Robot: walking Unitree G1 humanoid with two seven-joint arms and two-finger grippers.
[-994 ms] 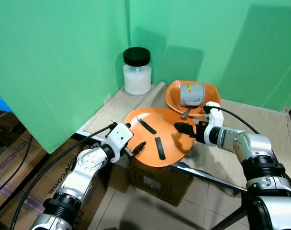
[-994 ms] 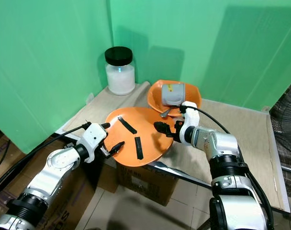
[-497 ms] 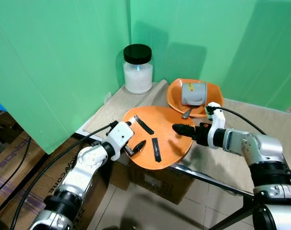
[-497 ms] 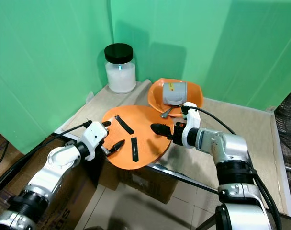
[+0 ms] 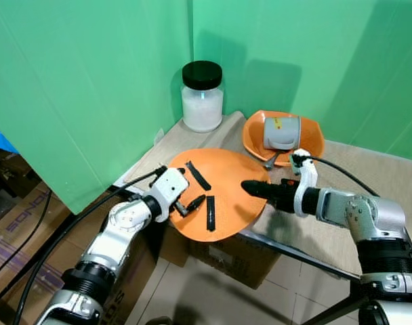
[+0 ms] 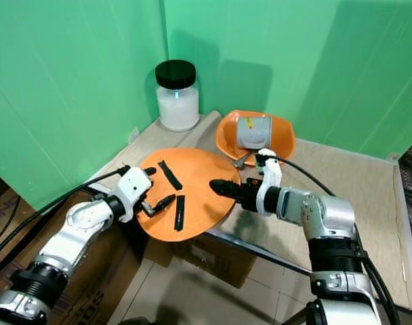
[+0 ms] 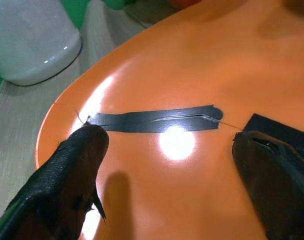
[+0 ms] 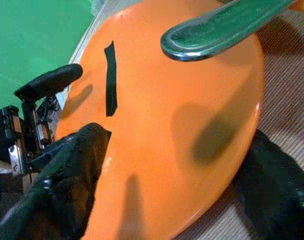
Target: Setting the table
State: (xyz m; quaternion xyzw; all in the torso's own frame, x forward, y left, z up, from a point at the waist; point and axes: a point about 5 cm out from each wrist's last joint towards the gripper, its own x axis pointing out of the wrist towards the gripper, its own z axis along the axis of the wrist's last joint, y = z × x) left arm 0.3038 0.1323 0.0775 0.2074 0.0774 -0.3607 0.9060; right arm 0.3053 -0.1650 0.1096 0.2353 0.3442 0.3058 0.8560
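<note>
A round orange plate (image 5: 226,175) with two black tape strips (image 7: 157,120) on it sticks out past the table's near left corner. My left gripper (image 5: 191,186) is at its left rim, open, with both fingertips (image 7: 72,165) spread over the plate's top. My right gripper (image 5: 250,187) is at the right rim, open around it, one finger (image 8: 72,175) on top and the other low beside the rim. Behind the plate sits an orange bowl (image 5: 316,137) holding a grey cup (image 5: 280,132) and a spoon (image 5: 272,161).
A white jar (image 5: 202,98) with a black lid stands at the table's back left, against the green screens. The beige tablecloth (image 5: 375,172) runs off to the right. A cardboard box (image 5: 226,254) sits under the table, and cables hang off my left arm.
The plate has slid left and toward me, away from the bowl and farther over the table's edge. Both grippers moved with it. The camera also shifted.
</note>
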